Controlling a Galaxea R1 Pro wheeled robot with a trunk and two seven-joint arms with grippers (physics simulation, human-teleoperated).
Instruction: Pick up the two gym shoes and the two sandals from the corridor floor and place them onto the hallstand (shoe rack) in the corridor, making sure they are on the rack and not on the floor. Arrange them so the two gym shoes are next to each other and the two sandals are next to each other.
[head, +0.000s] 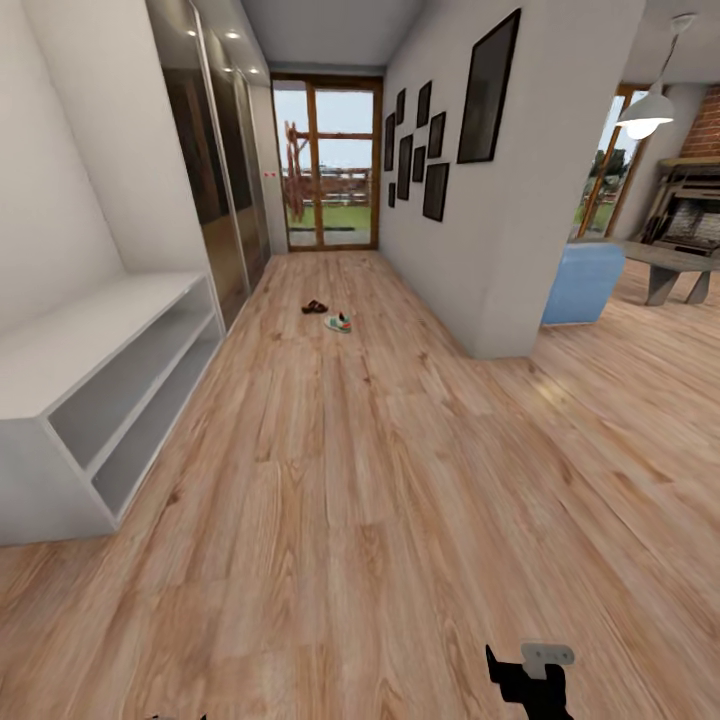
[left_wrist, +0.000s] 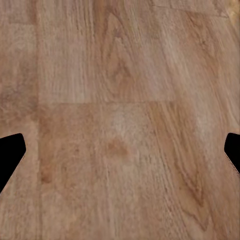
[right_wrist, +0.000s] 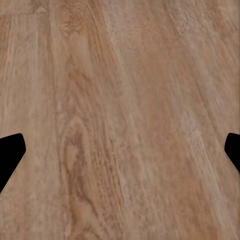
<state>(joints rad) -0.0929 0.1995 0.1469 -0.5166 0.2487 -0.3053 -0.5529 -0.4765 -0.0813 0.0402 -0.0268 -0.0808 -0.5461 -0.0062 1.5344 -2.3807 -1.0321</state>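
Far down the corridor floor (head: 380, 500) lies a cream gym shoe (head: 339, 322) with green marks. A small dark brown sandal (head: 315, 307) lies just behind it to the left. At this distance I cannot tell whether each is one shoe or a pair. The hallstand is the low white bench at the left. My right gripper (head: 530, 680) hangs low over bare planks, far from the shoes. In the right wrist view the right gripper (right_wrist: 120, 155) stands open above the wood with nothing between its fingers. So does my left gripper (left_wrist: 120, 155) in the left wrist view.
A white low bench (head: 60, 350) with two open tiers and no wall shelves above stands against the left wall. Mirrored wardrobe doors (head: 215, 170) follow it. A wall corner (head: 500, 300) juts in at the right, with a blue seat (head: 583, 283) beyond. A glass door (head: 328, 165) ends the corridor.
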